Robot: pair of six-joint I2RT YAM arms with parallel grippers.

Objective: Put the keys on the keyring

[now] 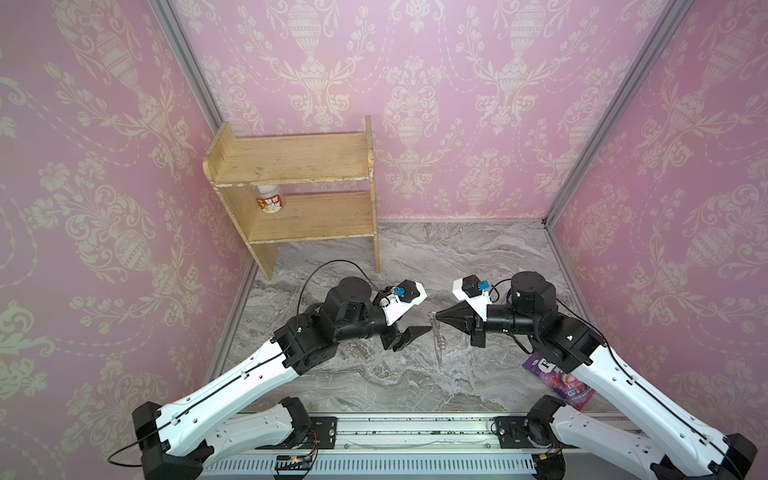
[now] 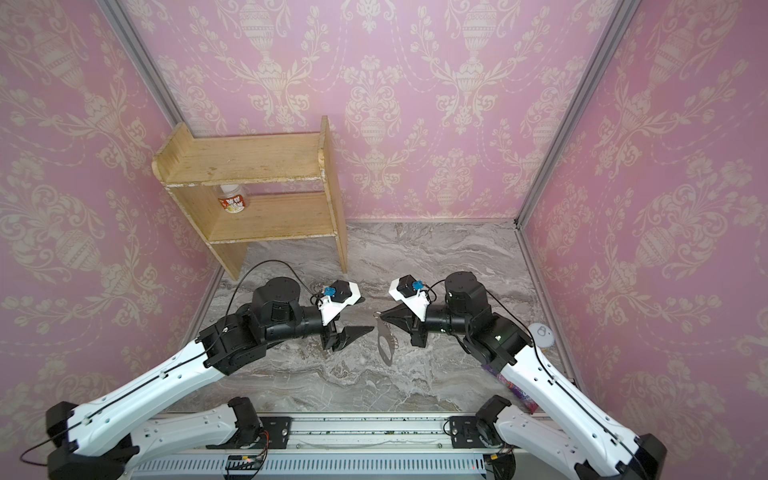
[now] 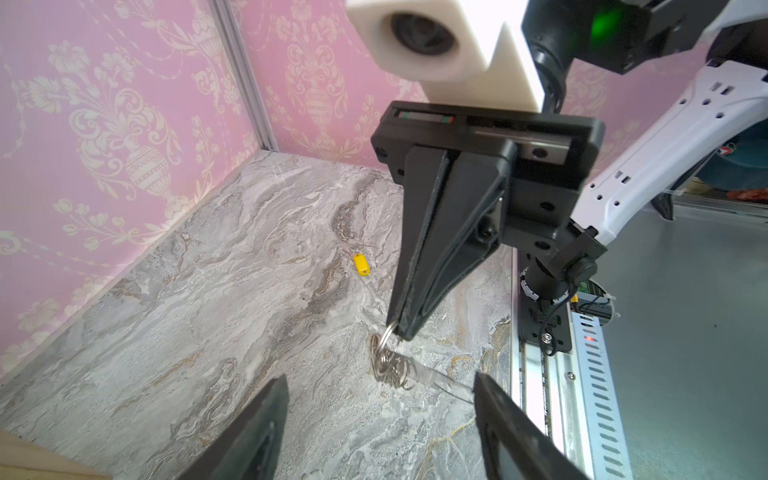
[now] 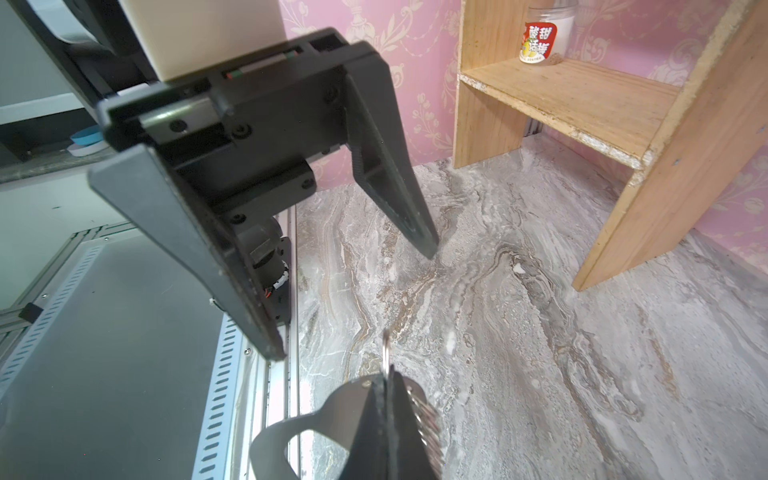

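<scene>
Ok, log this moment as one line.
right gripper: fingers shut on keyring, hanging | left gripper: fingers open, empty | yellow key: loose on table | step: key not yet on keyring

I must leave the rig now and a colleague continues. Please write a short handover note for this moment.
Right gripper: shut on the keyring, pinching its metal ring; the grey fob hangs below.
Left gripper: open, empty, close beside the keyring.
Key tag: yellow, lying on the table, seen only in the left wrist view.
Done: keyring is held.
To do: pick up the key tag and thread it on the ring.
</scene>
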